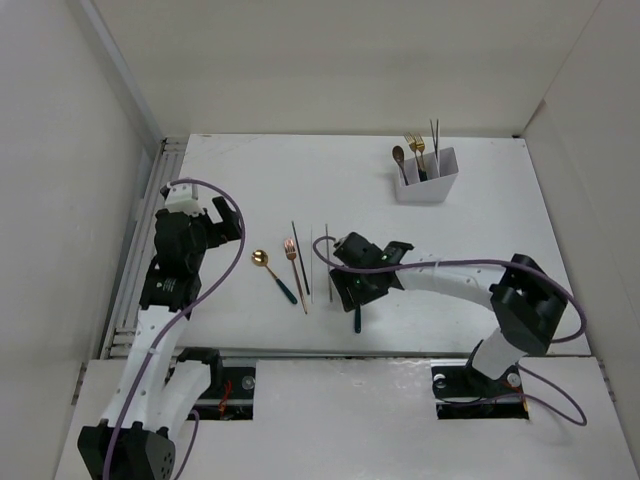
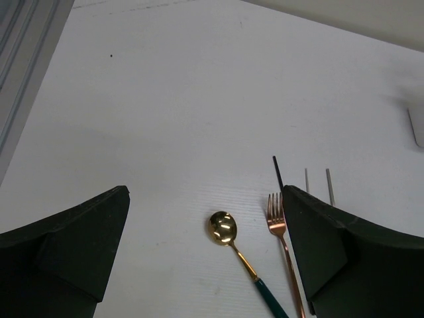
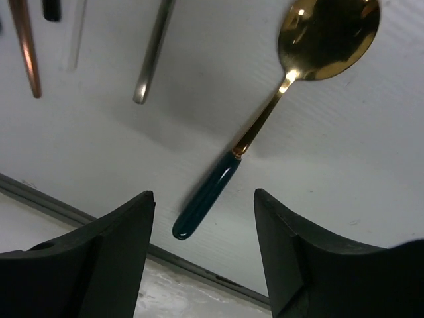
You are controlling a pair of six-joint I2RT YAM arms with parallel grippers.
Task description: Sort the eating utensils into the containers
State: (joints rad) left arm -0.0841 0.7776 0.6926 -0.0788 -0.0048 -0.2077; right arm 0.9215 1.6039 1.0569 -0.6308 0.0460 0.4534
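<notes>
White table (image 1: 500,220), walled in white on three sides.

White box (image 1: 427,186): far right of the table, with inner dividers; compartments hard to tell apart from overhead. Standing in it are a brown spoon (image 1: 398,156), two gold forks (image 1: 415,146) and thin chopsticks (image 1: 434,135), lower ends hidden behind the box wall.

Loose at mid-table, side by side: left teal-handled spoon (image 1: 270,271), copper fork (image 1: 295,268), dark chopstick (image 1: 300,257), two silvery chopsticks (image 1: 328,248). Silvery pair faint from overhead, and cut off behind a finger in the left wrist view.

Left gripper (image 1: 226,218): jaws spread as wide as possible, holding nothing, just left of the loose row.

Right gripper (image 3: 204,255): low over the right teal-handled spoon (image 3: 211,192), jaws partly apart, handle end lying between the fingers (image 3: 99,265) with a gap on each side, nothing gripped. From overhead only the handle tip visible below the gripper, bowl hidden.
</notes>
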